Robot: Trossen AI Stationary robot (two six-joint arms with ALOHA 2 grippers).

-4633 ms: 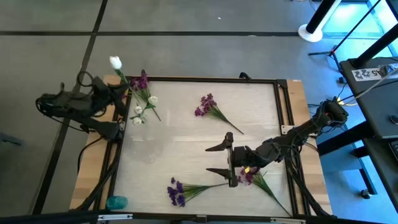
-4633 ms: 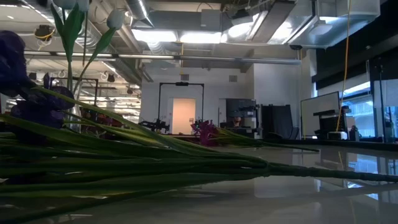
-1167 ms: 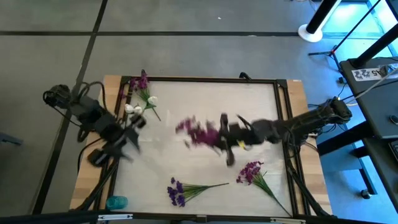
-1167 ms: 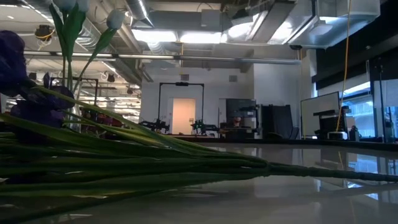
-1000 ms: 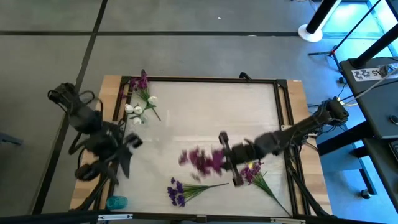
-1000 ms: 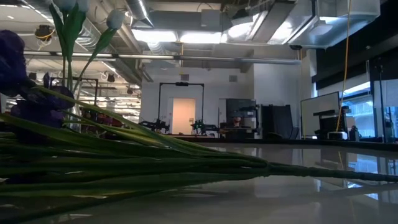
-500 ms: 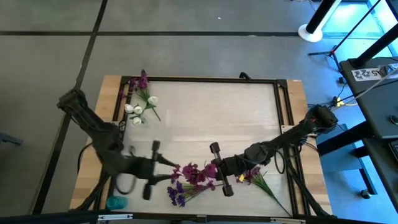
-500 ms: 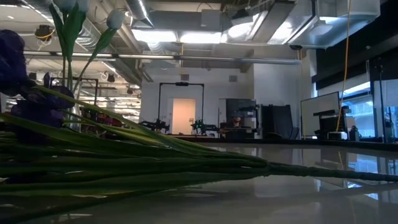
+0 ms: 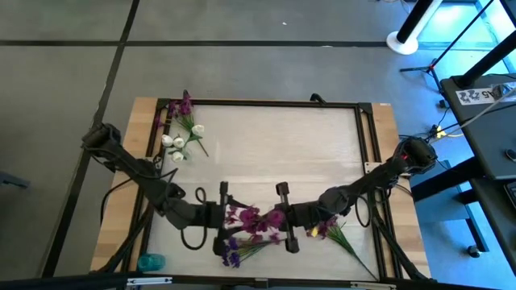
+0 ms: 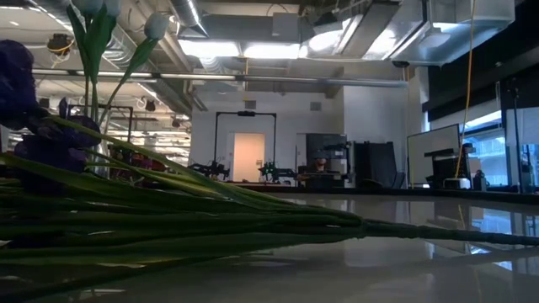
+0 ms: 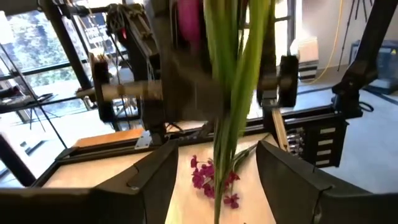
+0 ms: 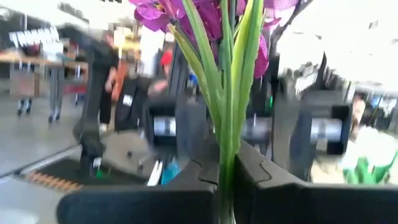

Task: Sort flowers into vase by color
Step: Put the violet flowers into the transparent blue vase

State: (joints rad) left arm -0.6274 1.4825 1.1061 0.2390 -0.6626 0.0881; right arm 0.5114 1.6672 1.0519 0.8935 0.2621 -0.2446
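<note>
My right gripper [image 9: 272,219] is shut on a magenta flower [image 9: 246,219] above the table's near middle. In its wrist view the blossoms [image 12: 208,12] stand ahead of the fingers. My left gripper [image 9: 230,217] faces it from the left and is open. Its fingers [image 11: 149,180] stand on either side of the green stem [image 11: 230,93] without touching it. A purple flower [image 9: 230,251] lies on the table below them. A second magenta flower [image 9: 326,229] lies under the right arm. White-budded and magenta flowers [image 9: 181,129] stand at the far left corner. I cannot make out the vase itself. My right gripper pinches the magenta flower's green stem [image 12: 227,177] between its two fingers. The fingers come about level from the table's right and point left. The stem and leaves run on ahead of the fingers to the blossoms. The flower is lifted clear of the table.
A dark frame [image 9: 266,103] runs around the pale table top. A small teal thing [image 9: 150,262] sits at the near left corner. In the low view the purple flower's stems [image 10: 185,223] lie close across the table, and white buds [image 10: 156,25] rise at the left.
My right gripper has carried the magenta flower from the table's middle toward the near edge and the left. My left gripper has swung in from the left edge toward the near middle, and its fingers now stand around the flower.
</note>
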